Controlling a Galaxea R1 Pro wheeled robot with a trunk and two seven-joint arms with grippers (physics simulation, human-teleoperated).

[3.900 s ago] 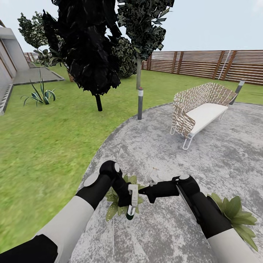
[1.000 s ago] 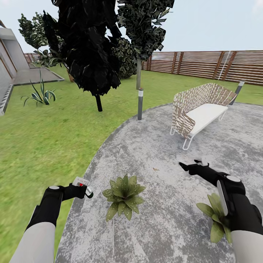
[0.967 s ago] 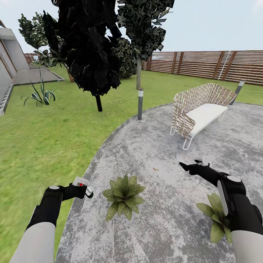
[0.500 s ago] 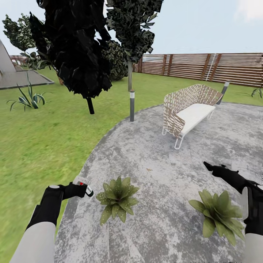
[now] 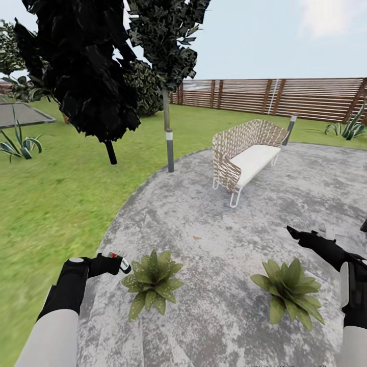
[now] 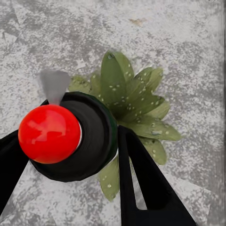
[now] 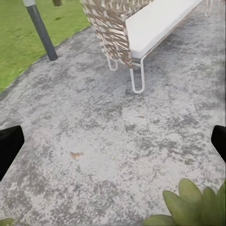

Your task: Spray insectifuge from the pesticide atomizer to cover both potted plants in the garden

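Observation:
My left gripper (image 5: 114,264) is shut on the pesticide atomizer (image 5: 117,257), just beside the left potted plant (image 5: 150,280), whose broad leaves carry white specks. In the left wrist view the atomizer (image 6: 70,136) shows end-on, a red knob in a dark ring between my black fingers (image 6: 146,183), with the speckled plant (image 6: 136,108) beyond it. The second potted plant (image 5: 289,288) sits on the paving to the right. My right gripper (image 5: 306,235) hovers open above and beyond it, holding nothing. The right wrist view shows that gripper (image 7: 113,143) with fingers wide apart and that plant's leaf tips (image 7: 197,207).
A woven bench (image 5: 244,158) with a white seat stands on the round grey paving (image 5: 204,214). A short post (image 5: 169,150) and dark trees (image 5: 86,76) rise at the lawn's (image 5: 46,204) edge. A wooden fence (image 5: 285,94) closes the back. Spiky plants (image 5: 20,145) grow far left.
Both arms, earlier together over the left plant, have spread apart. The head view has since turned right, bringing the right plant fully into sight. The left plant still shows white specks.

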